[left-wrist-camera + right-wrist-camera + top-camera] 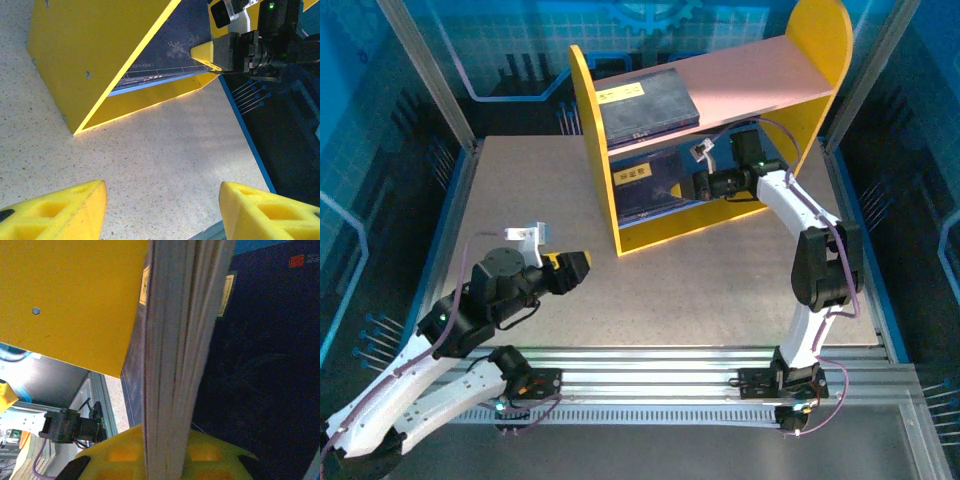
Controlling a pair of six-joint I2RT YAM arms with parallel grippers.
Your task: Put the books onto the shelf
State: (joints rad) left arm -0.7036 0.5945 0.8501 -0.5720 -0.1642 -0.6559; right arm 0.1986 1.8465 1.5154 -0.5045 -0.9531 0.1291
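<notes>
The left arm crouches low with its elbow folded, and its hand points forward with the fingers partly open. The right arm rises tall, bends at the elbow and reaches forward. Its hand seems pinched tight on a book.

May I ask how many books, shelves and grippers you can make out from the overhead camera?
Books: 2 told apart from above (upper book, lower book)
Shelf: 1
Grippers: 2 (left gripper, right gripper)
Total: 5
</notes>
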